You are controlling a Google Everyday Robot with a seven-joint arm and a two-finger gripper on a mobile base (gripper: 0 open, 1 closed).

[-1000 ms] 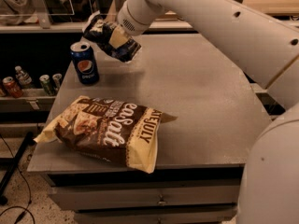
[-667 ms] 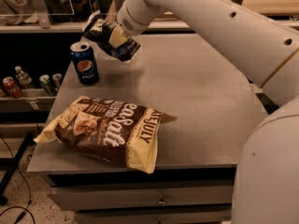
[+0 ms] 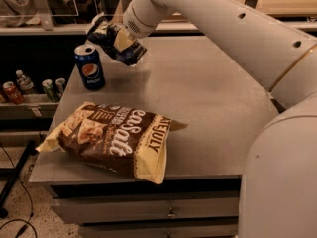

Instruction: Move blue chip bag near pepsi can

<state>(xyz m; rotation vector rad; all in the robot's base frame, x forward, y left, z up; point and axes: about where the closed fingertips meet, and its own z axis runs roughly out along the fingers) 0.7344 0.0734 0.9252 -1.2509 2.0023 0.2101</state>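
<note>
Blue chip bag (image 3: 118, 44) is being let go aloft by the opening pincer (image 3: 110, 34) over the worktop's (image 3: 208, 108) far left, just right of the upright pepsi can (image 3: 90, 67), slightly above its top.

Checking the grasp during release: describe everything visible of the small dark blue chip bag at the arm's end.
The small crinkly navy-blue chip bag looks like glossy foil with pale lettering and edges. Crumpled and tilted, it is being released above the far left of the grey table by the gripper at the end of the white arm, just above and right of the upright blue Pepsi can.
</note>
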